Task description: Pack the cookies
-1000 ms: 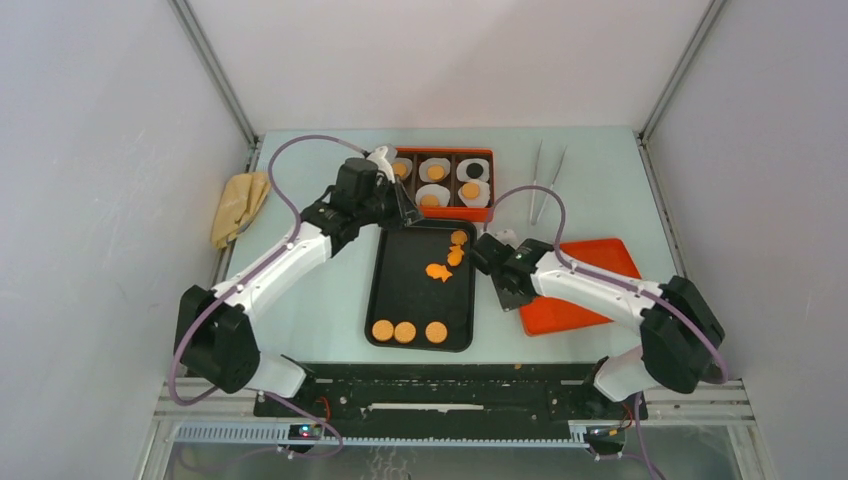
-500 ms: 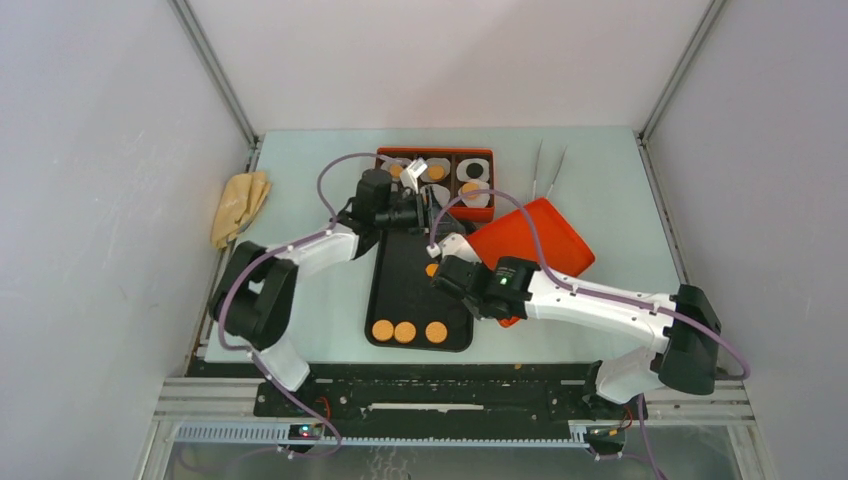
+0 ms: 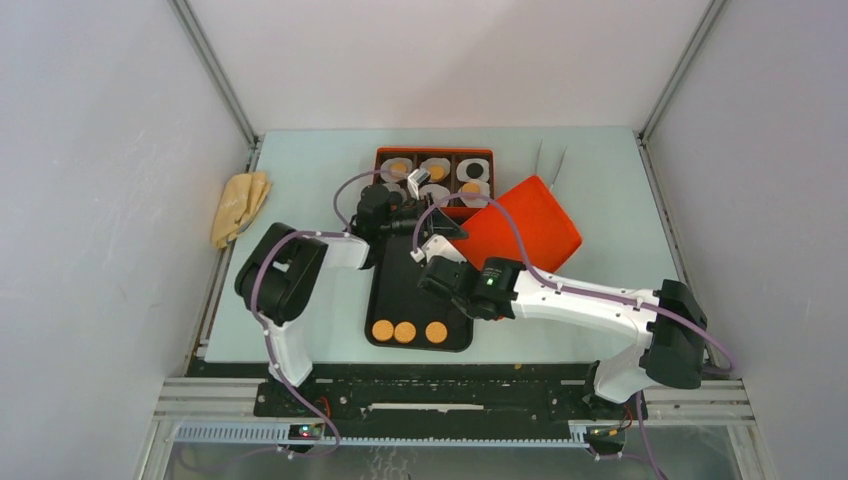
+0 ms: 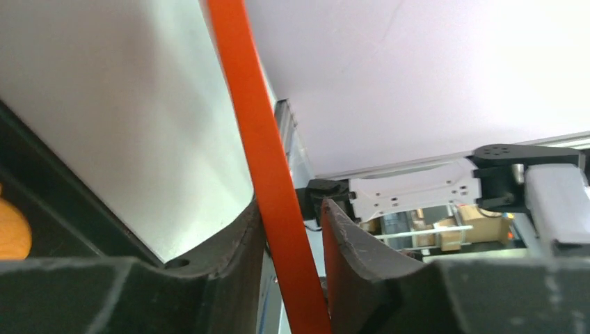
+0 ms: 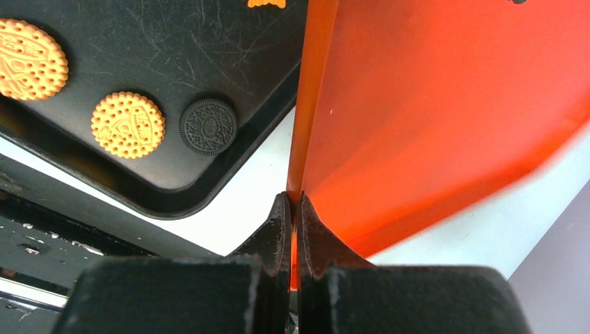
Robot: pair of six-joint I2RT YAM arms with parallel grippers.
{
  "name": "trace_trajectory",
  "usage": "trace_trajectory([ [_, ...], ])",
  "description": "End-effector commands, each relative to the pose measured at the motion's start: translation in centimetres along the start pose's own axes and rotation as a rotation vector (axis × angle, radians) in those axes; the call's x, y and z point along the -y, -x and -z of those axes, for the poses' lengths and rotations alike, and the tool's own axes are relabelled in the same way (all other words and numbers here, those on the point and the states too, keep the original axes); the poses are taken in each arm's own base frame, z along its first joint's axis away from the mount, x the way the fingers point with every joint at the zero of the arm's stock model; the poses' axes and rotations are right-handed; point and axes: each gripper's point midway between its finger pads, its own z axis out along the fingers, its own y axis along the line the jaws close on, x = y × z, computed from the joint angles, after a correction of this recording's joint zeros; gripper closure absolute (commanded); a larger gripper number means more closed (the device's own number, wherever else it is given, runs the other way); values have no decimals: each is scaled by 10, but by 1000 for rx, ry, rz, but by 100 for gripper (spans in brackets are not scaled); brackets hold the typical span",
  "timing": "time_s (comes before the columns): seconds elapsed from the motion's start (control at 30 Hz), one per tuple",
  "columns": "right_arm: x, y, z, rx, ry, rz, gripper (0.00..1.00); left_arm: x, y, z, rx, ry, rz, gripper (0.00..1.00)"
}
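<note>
**Right gripper [image 5: 293,198] clamps the orange lid [image 3: 520,220] beside the black tray [image 3: 400,290]**

The right gripper's jaws are pressed together on the lid's thin edge; its wrist view shows no gap between fingers and plastic. The lid is held tilted, up off the table. It hangs over the tray's far right corner and the table to the tray's right.

The left gripper [image 4: 291,205] sits at the tray's far edge and straddles another edge of the same lid. Its jaws stand narrowly apart, one finger against the plastic and the other with a sliver of space beside it.

Loose cookies [image 3: 405,331] lie in a row along the tray's near edge, three orange ones in the top view. The right wrist view adds a dark cookie [image 5: 209,126] next to two orange ones by a tray corner.

Just beyond the tray's far edge stands an orange box [image 3: 450,151]. The paper cups [image 3: 464,172] that show in it hold a cookie each; the arms hide the rest. A yellow cloth [image 3: 238,205] lies well to the left of the tray.
</note>
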Motion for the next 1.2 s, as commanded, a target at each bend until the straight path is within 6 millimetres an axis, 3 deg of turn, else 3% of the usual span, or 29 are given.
trace_trajectory([
  [0.0,13,35,8,109,-49,-4,100,48,-5,10,-9,-272,-4,69],
  [0.1,15,40,10,124,-60,-14,100,31,-9,6,-24,-258,85,87],
  [0.2,20,45,12,138,-80,-29,100,16,-13,4,-19,-235,116,93],
  [0.3,28,47,16,155,-121,-52,100,13,-13,4,-6,-228,127,97],
  [0.33,31,49,18,165,-143,-57,96,15,-12,4,0,-229,130,98],
  [0.5,43,53,32,225,-304,-32,49,29,-3,6,32,-234,133,100],
  [0.57,38,53,34,237,-338,0,39,32,0,6,42,-223,137,100],
  [0.77,15,51,30,229,-414,123,36,30,4,5,47,-162,131,100],
  [0.9,9,42,17,194,-489,176,37,30,4,5,43,-126,117,100],
  [1.07,24,31,4,164,-671,199,40,31,1,8,31,-58,90,100],
  [1.17,44,26,3,152,-802,156,46,32,1,11,32,-6,41,100],
])
